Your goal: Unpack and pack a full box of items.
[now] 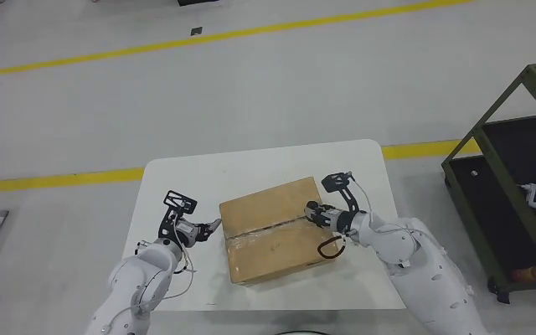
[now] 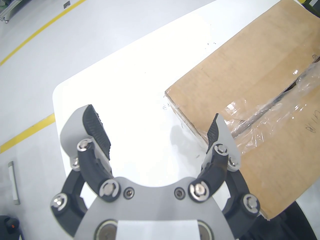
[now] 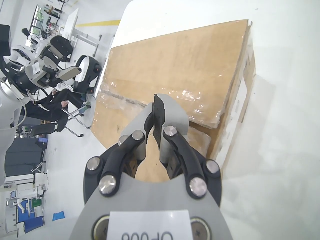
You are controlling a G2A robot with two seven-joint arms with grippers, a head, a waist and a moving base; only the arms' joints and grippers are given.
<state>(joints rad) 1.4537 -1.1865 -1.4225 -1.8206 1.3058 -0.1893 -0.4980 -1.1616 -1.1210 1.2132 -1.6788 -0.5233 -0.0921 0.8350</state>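
Top view: taped cardboard box (image 1: 268, 233) on white table (image 1: 176, 177); left gripper (image 1: 214, 225) fingers apart; right gripper (image 1: 312, 208) fingers together.

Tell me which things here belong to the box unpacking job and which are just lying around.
Part of the job:
- brown cardboard box, flaps sealed with clear tape
- left gripper, open beside the box
- right gripper, shut over the taped seam

Just around:
- white rounded table under the box
- dark green metal cart on the floor
- yellow floor line
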